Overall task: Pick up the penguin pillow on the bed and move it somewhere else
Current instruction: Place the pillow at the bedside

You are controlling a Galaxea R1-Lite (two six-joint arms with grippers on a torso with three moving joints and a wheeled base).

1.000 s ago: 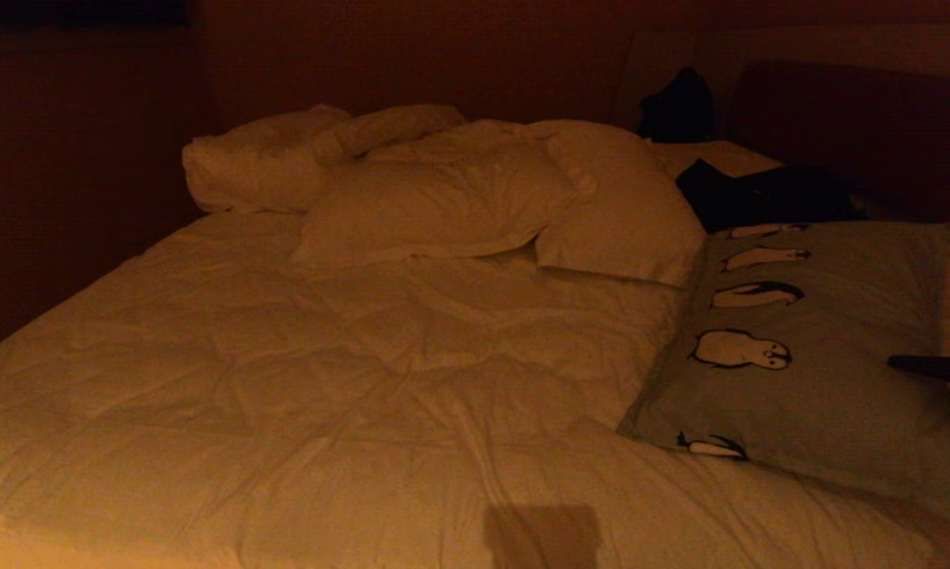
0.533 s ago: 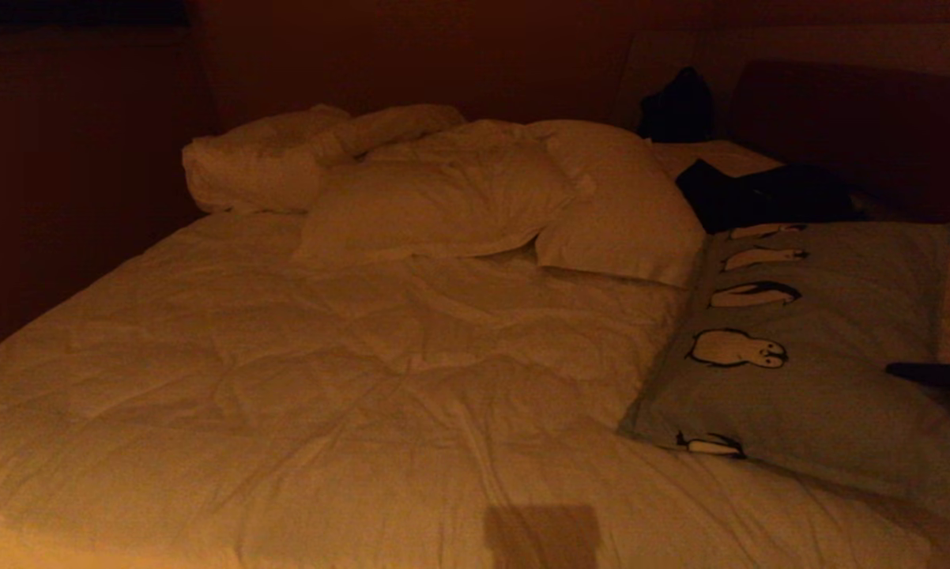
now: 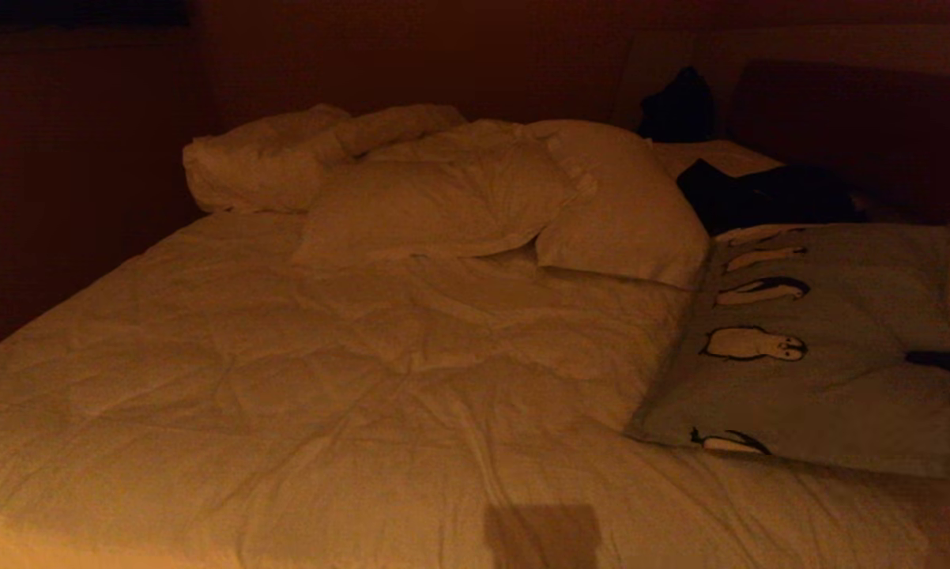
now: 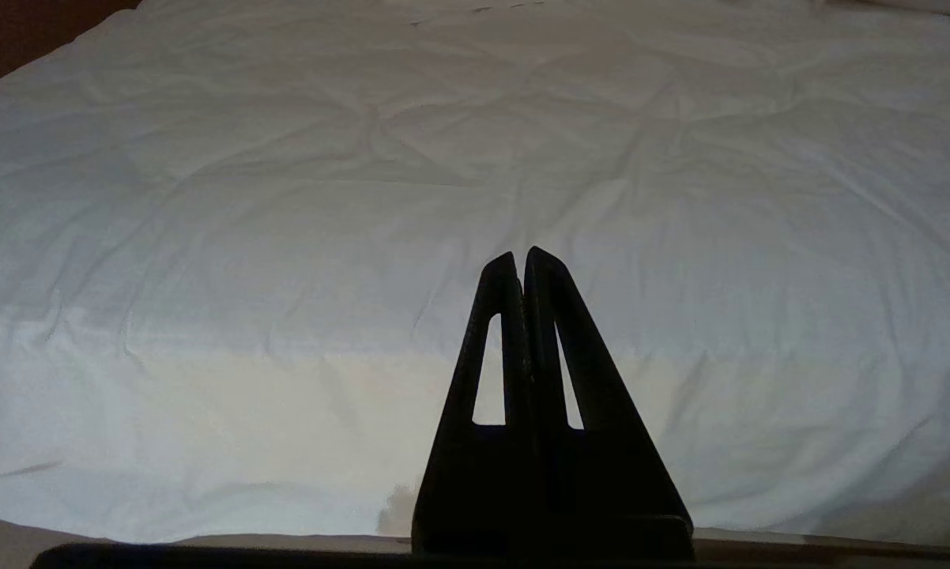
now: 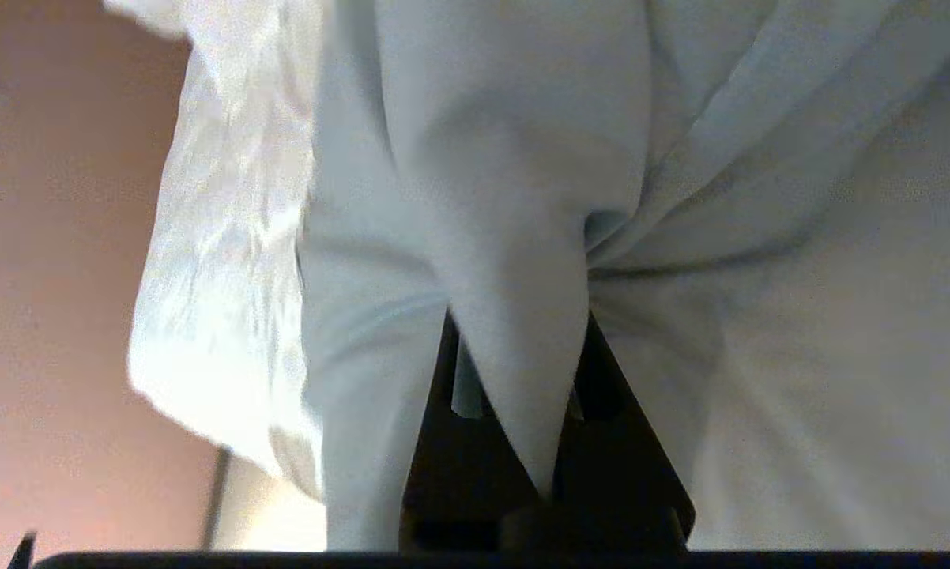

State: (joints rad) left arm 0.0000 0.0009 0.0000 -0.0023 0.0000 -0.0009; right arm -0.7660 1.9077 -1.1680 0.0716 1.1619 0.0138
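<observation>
Pinching a fold of the penguin pillow [image 5: 514, 261] between its closed fingers, the right tool [image 5: 522, 411] holds the near right edge, so the pillow spreads ahead and leftward from it. Its long axis runs away toward the headboard [image 3: 862, 118], on the bed [image 3: 364, 379]. The left tool [image 4: 522, 261], closed and empty, hovers over bare duvet, well apart.

Head cam sits high, looking forward and down across the bed [image 3: 364, 379] toward the headboard end. Left wrist cam hovers low over the same duvet, facing along it. Right wrist cam is jammed right up against pale fabric, probably the penguin pillow [image 3: 823, 356] on the head view's right.
</observation>
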